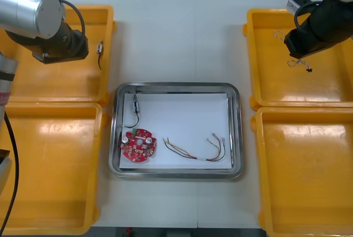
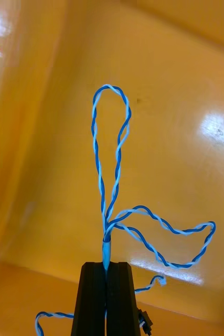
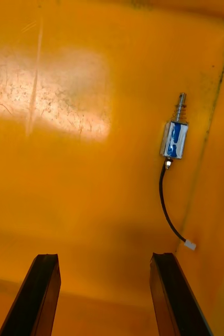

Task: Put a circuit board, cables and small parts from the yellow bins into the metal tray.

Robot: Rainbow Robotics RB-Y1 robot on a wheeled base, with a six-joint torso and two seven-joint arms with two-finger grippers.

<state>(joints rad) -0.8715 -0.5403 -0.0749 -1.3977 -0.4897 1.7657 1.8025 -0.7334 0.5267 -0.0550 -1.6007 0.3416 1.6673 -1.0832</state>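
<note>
Metal tray [image 1: 176, 86] holding circuit board [image 1: 139, 146], cables [image 1: 190, 155]

From above the arms, the front camera looks steeply down on the light table [image 1: 176, 38], with the metal tray [image 1: 176, 85] at centre. The left wrist camera faces the floor of that view's upper left yellow bin [image 1: 55, 82] [image 3: 64, 184] from close in, and both views share a small metal part [image 1: 100, 48] [image 3: 174, 139]. The right wrist camera, also close in, faces the upper right yellow bin [image 1: 309, 91] [image 2: 185, 68], and shares a twisted blue-and-white cable [image 1: 298, 62] [image 2: 107, 231] with the front view.

The jaws pinch a twisted blue and white cable [image 2: 108, 227] above the yellow bin [image 2: 174, 68].
</note>
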